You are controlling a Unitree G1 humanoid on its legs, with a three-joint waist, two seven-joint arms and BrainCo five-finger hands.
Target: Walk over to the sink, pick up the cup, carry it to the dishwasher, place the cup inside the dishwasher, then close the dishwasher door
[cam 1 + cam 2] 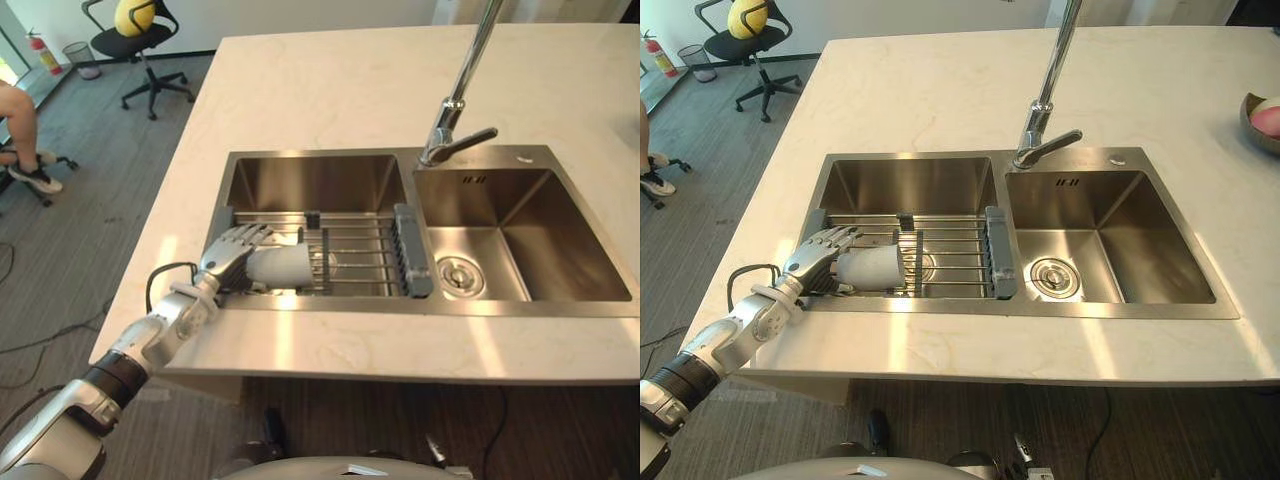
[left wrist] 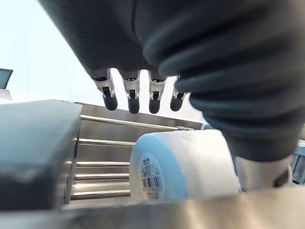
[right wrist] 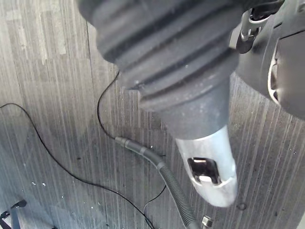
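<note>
A: Scene, big to small?
B: Pale stone countertop (image 1: 330,90), with grey striped floor (image 1: 90,180) off its left side. A steel double sink (image 1: 520,305) is set into the countertop, two basins side by side. An office chair (image 1: 135,45) stands well back on the floor with a yellow round thing (image 1: 133,15) on it. A seated person's leg (image 1: 18,110) shows at the far left edge.
A: Fittings?
B: Tall faucet (image 1: 465,75) behind the divider between the basins, lever pointing right. A wire rack (image 1: 360,250) spans the left basin, with a grey end piece on each side. Round drain (image 1: 458,275) in the bottom of the right basin. A bowl (image 1: 1260,120) sits at the far right edge of the countertop with something pink in it.
A: Cup?
B: The cup (image 1: 285,265) lies on its side on the left part of the rack, near the sink's front rim. Pale body, light blue band round the base, barcode sticker on the base. The base points toward the left wrist.
A: Left hand?
B: The left hand (image 1: 232,250) reaches in over the sink's front-left corner, at the cup's base end. Its fingers (image 2: 133,102) reach past the far side of the cup, nearly straight, tips clear of it in the wrist view. The thumb is low beside the cup. Hand relaxed, not clamped, grasping nothing.
A: Right hand?
B: The right hand (image 3: 209,167) hangs low over the striped floor. It's released, not clenched.
</note>
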